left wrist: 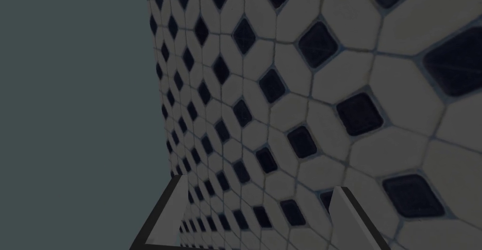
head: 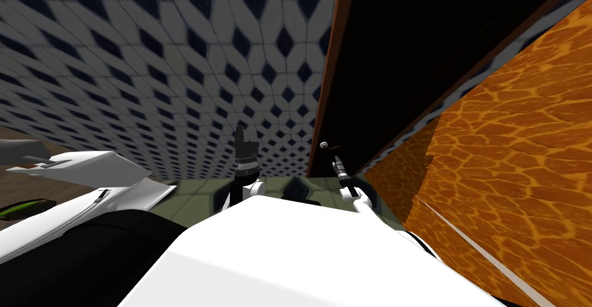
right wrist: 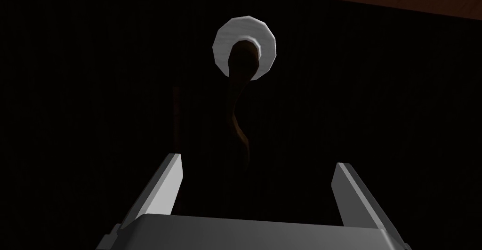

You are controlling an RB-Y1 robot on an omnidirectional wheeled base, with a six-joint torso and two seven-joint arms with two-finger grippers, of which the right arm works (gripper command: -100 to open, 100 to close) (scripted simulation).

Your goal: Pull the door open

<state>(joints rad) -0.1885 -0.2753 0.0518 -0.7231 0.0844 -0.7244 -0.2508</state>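
The door (head: 416, 43) is a very dark panel inside a brown frame (head: 326, 78), just right of straight ahead. Its round white rosette (right wrist: 245, 48) carries a dark brown curved lever handle (right wrist: 237, 115). The lever runs from the rosette toward my right gripper (right wrist: 257, 160) and ends just short of the gap between its fingers. That gripper is open and holds nothing. In the head view the right gripper (head: 335, 160) sits just below the rosette (head: 324, 145). My left gripper (head: 240, 130) is raised in front of the tiled wall, its fingers (left wrist: 172, 205) open and empty.
A wall of pale tiles with dark diamonds (head: 144, 60) fills the left and centre. An orange yellow-veined surface (head: 520, 147) slants close on the right of the door. White fixtures (head: 87, 167) stand at my left over a greenish floor (head: 196, 191).
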